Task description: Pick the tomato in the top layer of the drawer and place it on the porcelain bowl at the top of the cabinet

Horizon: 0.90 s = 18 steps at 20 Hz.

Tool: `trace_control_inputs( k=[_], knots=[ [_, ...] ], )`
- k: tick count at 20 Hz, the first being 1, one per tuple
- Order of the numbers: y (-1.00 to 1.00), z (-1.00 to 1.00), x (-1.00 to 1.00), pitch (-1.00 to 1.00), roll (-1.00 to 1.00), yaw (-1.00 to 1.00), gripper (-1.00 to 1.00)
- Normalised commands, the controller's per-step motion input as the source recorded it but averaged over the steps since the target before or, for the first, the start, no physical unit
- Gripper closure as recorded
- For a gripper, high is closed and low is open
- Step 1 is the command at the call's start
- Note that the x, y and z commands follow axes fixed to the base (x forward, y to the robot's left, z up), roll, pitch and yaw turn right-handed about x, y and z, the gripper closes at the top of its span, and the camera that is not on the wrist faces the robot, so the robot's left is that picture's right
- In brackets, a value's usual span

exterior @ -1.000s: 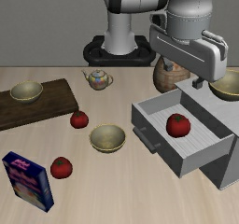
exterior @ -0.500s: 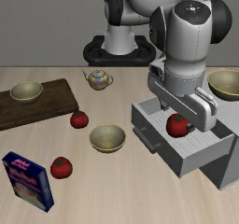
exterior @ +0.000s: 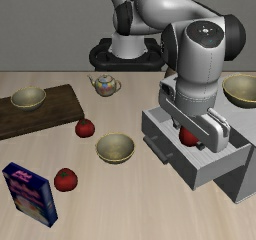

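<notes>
The grey cabinet's (exterior: 243, 180) top drawer (exterior: 176, 150) stands pulled open toward the exterior view's left. A red tomato (exterior: 187, 138) lies inside it, mostly covered by my gripper (exterior: 200, 135), which hangs low right over the tomato with the hand slanted across the drawer. The porcelain bowl (exterior: 243, 89), tan and round, sits on the cabinet's top at the exterior view's right edge, behind my arm.
On the table lie two more tomatoes (exterior: 85, 128) (exterior: 66, 179), a tan bowl (exterior: 115, 148), a teapot (exterior: 104, 83) and a blue box (exterior: 30, 192). A dark wooden board (exterior: 55, 112) at the left carries another bowl (exterior: 29, 97).
My gripper came down from above the cabinet into the open drawer and now covers most of the tomato. Nothing else has moved.
</notes>
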Motion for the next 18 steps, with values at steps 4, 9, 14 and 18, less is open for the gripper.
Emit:
trace_control_inputs(
  k=[4, 9, 14, 18],
  knots=[
    [0.0, 0.0, 0.0, 0.0, 0.0, 0.0, 1.0],
    [0.0, 0.0, 0.0, 0.0, 0.0, 0.0, 1.0],
    [0.0, 0.8, 0.0, 0.0, 0.0, 0.0, 1.0],
    [0.0, 1.0, 0.0, 0.0, 0.0, 0.0, 1.0]
  ],
)
